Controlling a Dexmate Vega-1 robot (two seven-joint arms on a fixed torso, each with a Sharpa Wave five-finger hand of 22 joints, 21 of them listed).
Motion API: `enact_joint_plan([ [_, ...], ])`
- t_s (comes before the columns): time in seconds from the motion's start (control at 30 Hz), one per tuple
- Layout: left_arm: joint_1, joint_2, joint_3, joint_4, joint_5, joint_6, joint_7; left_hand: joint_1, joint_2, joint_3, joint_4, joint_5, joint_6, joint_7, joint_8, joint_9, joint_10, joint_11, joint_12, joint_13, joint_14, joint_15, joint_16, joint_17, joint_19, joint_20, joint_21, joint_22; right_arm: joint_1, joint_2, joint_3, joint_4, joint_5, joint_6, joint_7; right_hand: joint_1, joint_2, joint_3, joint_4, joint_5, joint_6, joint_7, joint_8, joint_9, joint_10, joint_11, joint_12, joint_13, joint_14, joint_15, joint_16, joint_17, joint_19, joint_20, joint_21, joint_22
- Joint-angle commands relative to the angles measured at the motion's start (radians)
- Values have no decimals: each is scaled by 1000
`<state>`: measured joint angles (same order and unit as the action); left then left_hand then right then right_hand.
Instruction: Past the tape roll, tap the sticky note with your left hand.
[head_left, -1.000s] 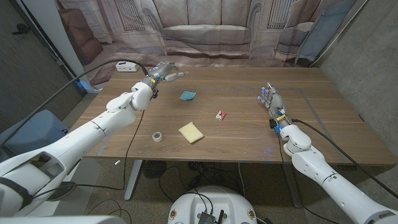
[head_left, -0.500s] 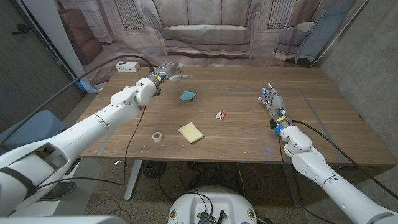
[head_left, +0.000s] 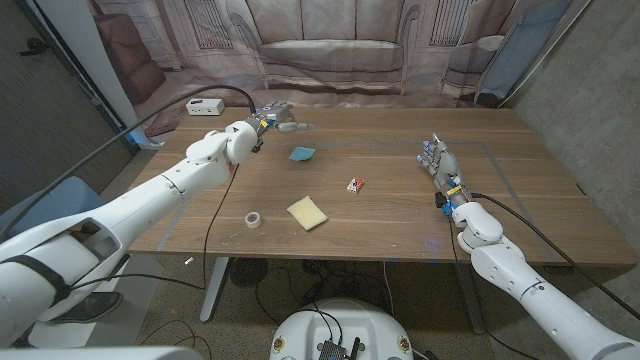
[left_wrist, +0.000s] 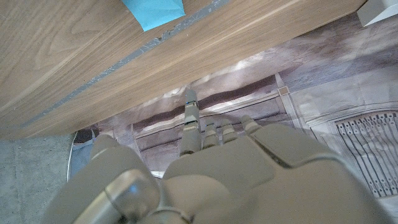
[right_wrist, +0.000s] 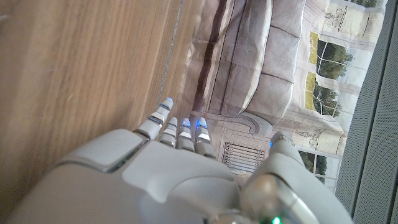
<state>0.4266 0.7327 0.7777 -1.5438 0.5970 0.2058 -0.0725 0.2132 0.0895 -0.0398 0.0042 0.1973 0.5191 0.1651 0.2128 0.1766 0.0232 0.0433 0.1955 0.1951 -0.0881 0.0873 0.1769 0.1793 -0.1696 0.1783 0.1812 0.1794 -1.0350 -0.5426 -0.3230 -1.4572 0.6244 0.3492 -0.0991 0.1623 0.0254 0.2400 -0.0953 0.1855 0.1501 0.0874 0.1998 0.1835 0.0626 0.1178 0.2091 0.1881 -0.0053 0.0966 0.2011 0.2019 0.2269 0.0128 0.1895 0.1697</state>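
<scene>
Lab or robot test room dressed up as a living room. Printed backdrop (head_left: 330, 45) hangs behind the far edge of the wooden bench (head_left: 400, 215), showing a sofa, panelled walls and windows; folds in the cloth give it away as fabric. Bare grey concrete wall (head_left: 590, 90) on the right, dark grey wall on the left. Loose black cables (head_left: 290, 285) trail on the floor under the bench. White power strip (head_left: 203, 106) sits at the far left corner of the bench.
</scene>
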Motion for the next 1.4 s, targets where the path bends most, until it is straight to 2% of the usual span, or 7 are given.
enact_joint_plan([
  [0.03,-46,-35,33,73,6,-26,-41,-8,-2,-3,3,9,11,0,2,4,-10,2,-2,4,-16,0,2,4,-6,1,8,4,-6,-2,3,-8,1,-9,-10,-1,4,0,-4,4,9,3,-1,5,6,6,0,6,2,5,7,5,1,6,6,3],
  [0.2,-63,-53,52,114,-8,-40,-61,-11,-1,-5,5,10,-9,-2,-10,4,-21,0,-2,4,-18,0,4,4,-12,3,8,4,-10,-3,6,-12,-2,-6,-16,-3,6,0,-3,4,9,2,-1,5,6,7,-1,6,2,3,7,6,1,6,6,3],
  [0.8,-128,-109,114,247,-13,-72,-82,-13,1,-6,7,12,7,-23,-8,4,-26,-1,3,3,-23,-2,6,4,-22,4,9,4,-16,-6,7,-15,-3,-11,-21,-4,7,-1,-5,4,11,0,-2,5,7,7,-2,6,2,6,6,5,0,7,5,3],
  [0.97,-145,-128,132,289,-18,-84,-79,-14,2,-6,8,13,7,-21,-10,4,-27,-1,3,3,-25,-3,6,4,-23,4,9,4,-19,-6,10,-17,1,-14,-25,-4,7,-1,-5,4,12,0,-2,5,7,6,-2,6,3,7,6,5,0,8,5,3],
  [1.17,-167,-148,154,339,-25,-96,-86,-14,3,-6,9,13,-46,-4,-31,4,-41,-2,3,3,-32,-4,6,3,-28,2,11,5,-18,-4,11,-15,7,-18,-23,-4,7,-2,-6,4,12,0,-2,5,7,6,-2,6,2,5,6,5,0,8,5,3],
  [1.4,-183,-160,172,374,-35,-107,-87,-15,3,-6,9,14,-52,-6,-32,5,-44,-3,4,4,-34,-5,6,3,-31,0,11,5,-12,-6,10,-12,5,-21,-21,-4,7,-2,-6,4,13,0,-2,5,8,4,-2,6,2,5,5,5,0,8,5,3],
])
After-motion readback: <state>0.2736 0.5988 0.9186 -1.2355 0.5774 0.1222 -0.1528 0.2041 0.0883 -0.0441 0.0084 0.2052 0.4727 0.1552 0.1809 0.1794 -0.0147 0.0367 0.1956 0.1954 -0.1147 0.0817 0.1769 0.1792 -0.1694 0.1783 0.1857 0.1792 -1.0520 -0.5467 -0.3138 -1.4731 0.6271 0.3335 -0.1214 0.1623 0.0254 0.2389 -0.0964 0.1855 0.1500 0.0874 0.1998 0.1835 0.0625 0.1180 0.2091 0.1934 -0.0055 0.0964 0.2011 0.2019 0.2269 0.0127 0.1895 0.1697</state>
